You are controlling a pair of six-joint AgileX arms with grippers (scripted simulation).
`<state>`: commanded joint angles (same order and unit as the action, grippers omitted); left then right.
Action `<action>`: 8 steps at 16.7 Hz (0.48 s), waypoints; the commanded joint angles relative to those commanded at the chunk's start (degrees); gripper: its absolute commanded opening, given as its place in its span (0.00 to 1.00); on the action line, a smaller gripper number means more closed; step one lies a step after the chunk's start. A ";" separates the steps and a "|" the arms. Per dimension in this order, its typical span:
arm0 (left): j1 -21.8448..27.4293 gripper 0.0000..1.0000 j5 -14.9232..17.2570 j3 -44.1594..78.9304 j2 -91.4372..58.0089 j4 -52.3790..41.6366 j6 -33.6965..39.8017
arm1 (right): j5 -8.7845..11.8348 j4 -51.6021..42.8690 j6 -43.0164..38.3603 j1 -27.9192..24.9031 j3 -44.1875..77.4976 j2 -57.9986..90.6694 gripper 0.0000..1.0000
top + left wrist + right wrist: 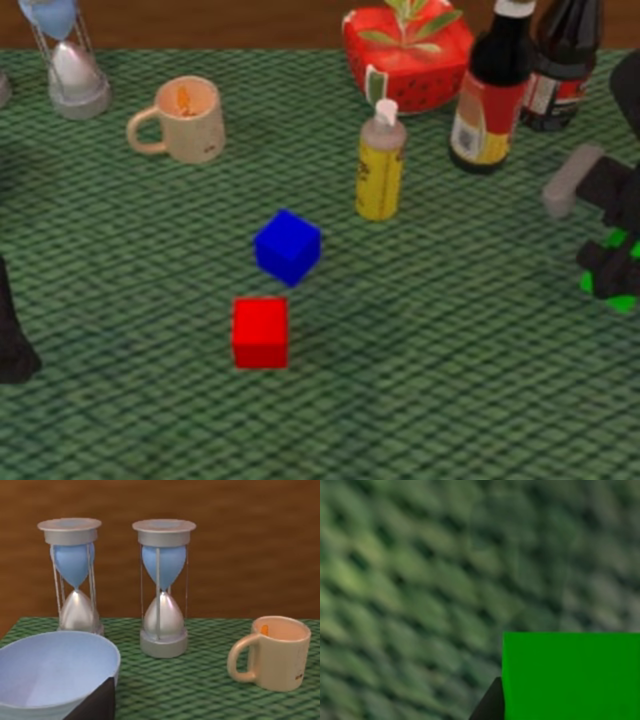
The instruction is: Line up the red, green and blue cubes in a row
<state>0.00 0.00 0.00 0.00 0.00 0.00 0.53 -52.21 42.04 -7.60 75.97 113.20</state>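
The red cube [260,333] sits on the green mat near the middle front. The blue cube [287,246] lies just behind it, turned at an angle and a little to the right. At the right edge of the table my right gripper [610,270] is shut on the green cube [570,675], with bits of green showing around the dark fingers; one finger [492,705] presses against the cube's side. My left gripper [12,350] is parked at the left edge, open and holding nothing; one dark finger [95,705] shows in the left wrist view.
A cream mug [185,120] and an hourglass [70,65] stand at the back left, a yellow squeeze bottle [380,165] behind the blue cube. A watermelon-patterned box [405,45] and two dark bottles [490,90] stand back right. A pale blue bowl [50,670] is near the left gripper.
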 joint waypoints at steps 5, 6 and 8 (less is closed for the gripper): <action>0.00 1.00 0.00 0.00 0.00 0.00 0.00 | 0.01 -4.19 0.05 -0.21 2.12 -2.18 0.00; 0.00 1.00 0.00 0.00 0.00 0.00 0.00 | 0.01 -4.19 0.05 -0.21 2.12 -2.18 0.00; 0.00 1.00 0.00 0.00 0.00 0.00 0.00 | 0.02 -4.13 -0.03 -0.06 2.12 -1.84 0.00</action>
<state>0.00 0.00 0.00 0.00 0.00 0.00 0.55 -56.34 42.01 -7.66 78.09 111.35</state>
